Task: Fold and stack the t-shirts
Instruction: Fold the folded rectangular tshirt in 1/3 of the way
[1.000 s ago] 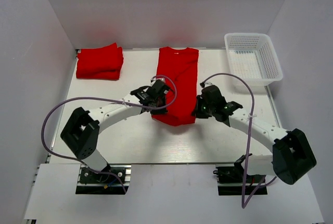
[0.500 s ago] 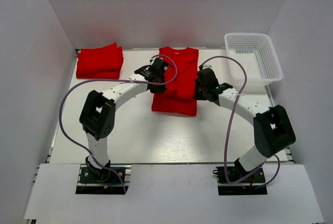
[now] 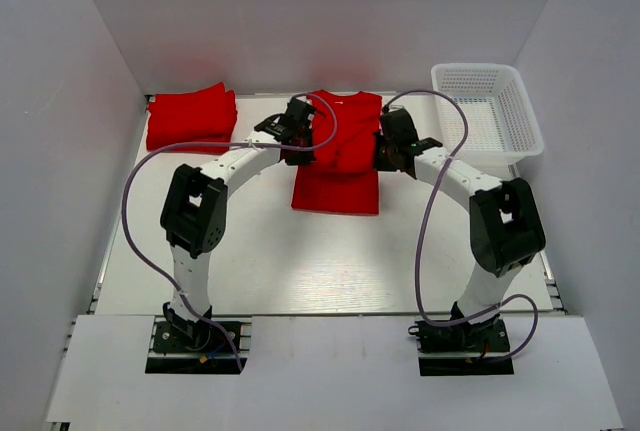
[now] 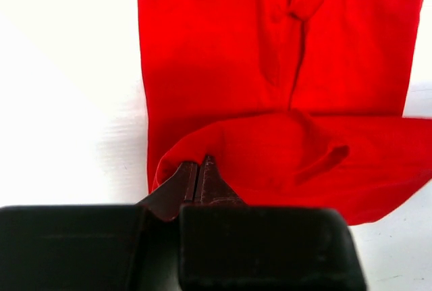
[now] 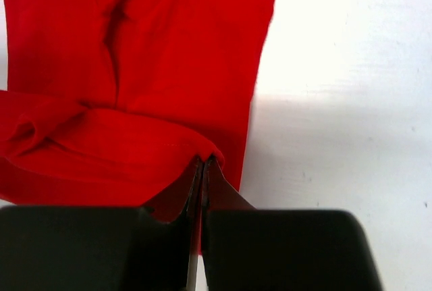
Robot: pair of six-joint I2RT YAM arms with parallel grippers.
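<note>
A red t-shirt lies at the centre of the top view on the white table, its near part lifted and doubled toward the collar. The left gripper is clamped on the raised fold at the shirt's left edge, and the right gripper is clamped on it at the right edge. In each wrist view the fingertips meet at bottom centre with red cloth pinched between them, and the fold bulges sideways over the flat shirt above. Both wrists cover parts of the shirt's side edges in the top view. A stack of folded t-shirts sits in the upper left, well apart. A white mesh basket stands in the upper right. The right arm's purple cable arcs over the table between shirt and basket, and the left arm's cable loops out at the left.
</note>
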